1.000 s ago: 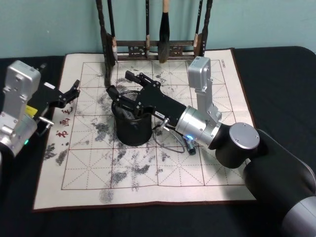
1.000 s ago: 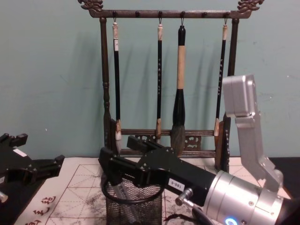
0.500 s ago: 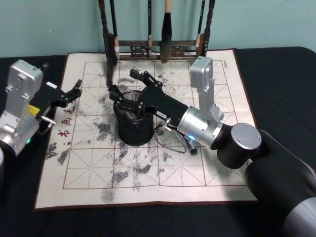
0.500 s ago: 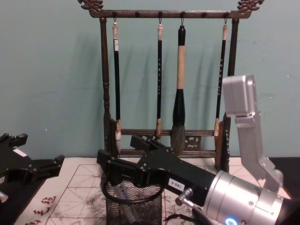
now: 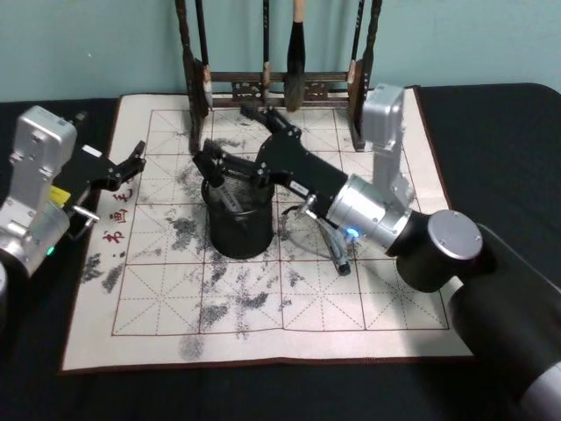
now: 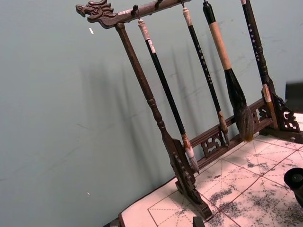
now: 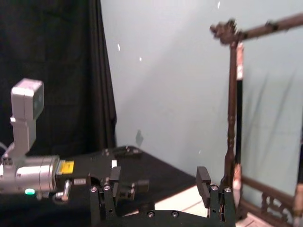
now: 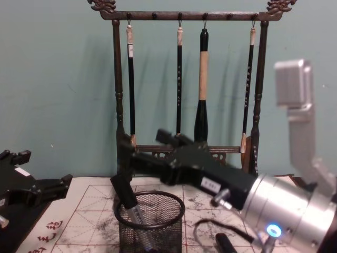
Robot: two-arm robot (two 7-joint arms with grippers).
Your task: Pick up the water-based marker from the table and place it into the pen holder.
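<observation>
The black mesh pen holder (image 5: 237, 230) (image 8: 150, 226) stands on the white mat of the table (image 5: 491, 132). Inside it, the grey water-based marker (image 8: 140, 222) leans against the wall, its top near the rim. My right gripper (image 5: 230, 139) (image 8: 143, 158) (image 7: 158, 182) hovers just above and behind the holder's rim, open, with nothing between its fingers. One of those fingers (image 8: 124, 187) hangs close to the marker's top. My left gripper (image 5: 131, 158) (image 8: 52, 187) rests open at the mat's left edge, well away from the holder.
A tall dark wooden brush rack (image 5: 272, 83) (image 8: 118, 105) (image 6: 156, 123) with several hanging brushes stands at the mat's back edge, just behind my right gripper. The ink-stained mat (image 5: 263, 316) lies open in front of the holder. A dark cable (image 5: 326, 246) trails right of the holder.
My right gripper has lifted up and back from the holder's rim toward the rack, still open. The marker stays in the holder. The left arm has not moved.
</observation>
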